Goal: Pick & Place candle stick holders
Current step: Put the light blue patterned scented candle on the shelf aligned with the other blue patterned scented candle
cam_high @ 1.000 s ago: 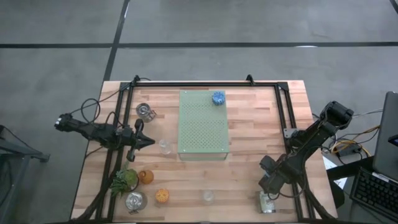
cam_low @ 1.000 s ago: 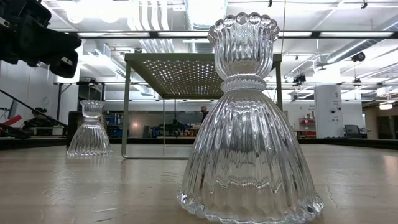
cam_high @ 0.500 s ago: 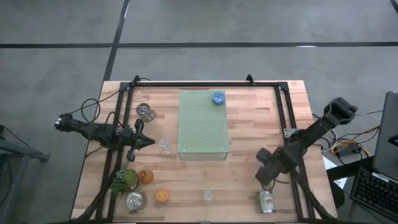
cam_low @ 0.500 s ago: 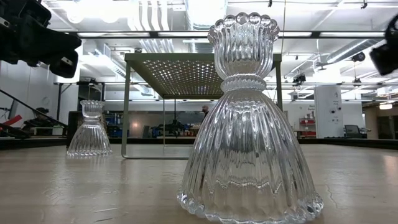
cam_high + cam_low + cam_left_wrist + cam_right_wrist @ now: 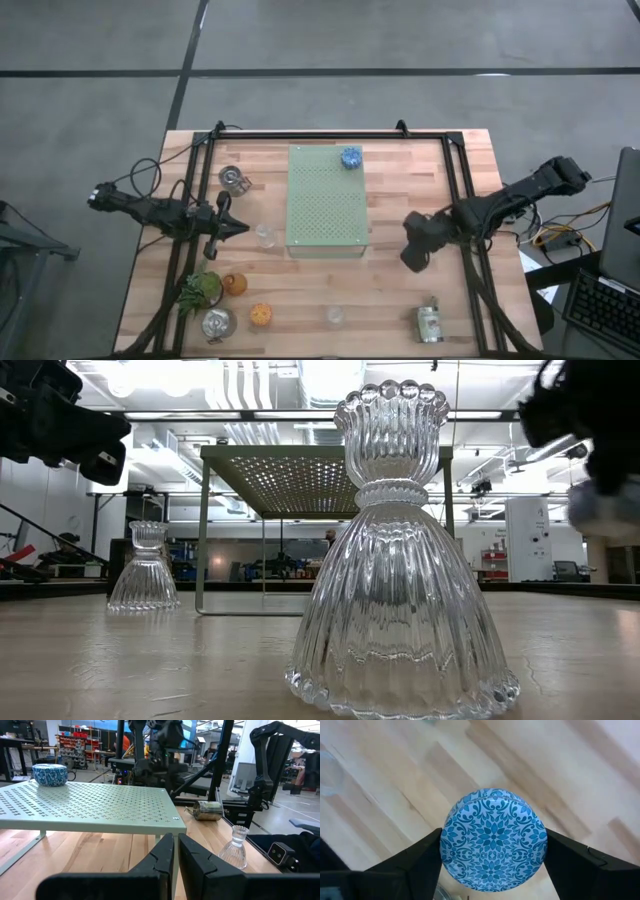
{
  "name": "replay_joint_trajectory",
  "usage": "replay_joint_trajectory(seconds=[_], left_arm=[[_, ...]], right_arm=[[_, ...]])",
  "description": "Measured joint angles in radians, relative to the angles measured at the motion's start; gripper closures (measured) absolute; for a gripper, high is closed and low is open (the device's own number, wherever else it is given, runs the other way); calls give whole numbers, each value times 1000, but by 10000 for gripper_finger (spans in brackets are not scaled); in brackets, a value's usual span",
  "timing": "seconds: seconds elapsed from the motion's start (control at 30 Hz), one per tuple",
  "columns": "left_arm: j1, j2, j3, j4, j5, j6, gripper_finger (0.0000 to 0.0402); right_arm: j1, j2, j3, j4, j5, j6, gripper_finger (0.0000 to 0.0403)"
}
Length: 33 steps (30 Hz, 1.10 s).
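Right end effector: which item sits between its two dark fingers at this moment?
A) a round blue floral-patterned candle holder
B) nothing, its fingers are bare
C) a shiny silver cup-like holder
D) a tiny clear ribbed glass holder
A: the right wrist view shows the round blue floral-patterned candle holder clamped between the dark fingers of the right end effector, carried above the wooden table.

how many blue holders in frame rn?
2. One blue holder sits on the green board's far edge; the other blue holder is held in the right claw, above the table.
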Motion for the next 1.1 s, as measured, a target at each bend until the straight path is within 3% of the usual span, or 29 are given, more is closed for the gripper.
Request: replay_joint_trajectory(seconds=[0.43,0.8,1.1], left_arm=[[0,0,0,0,0,0,374],[0,0,0,0,0,0,374],[0,0,0,0,0,0,374]], right_arm=[[-246,95,327,-200,0,-305,112],[-408,322,624,-261,2,-560,109],[-508,505,815,-271,-1,-676,108]])
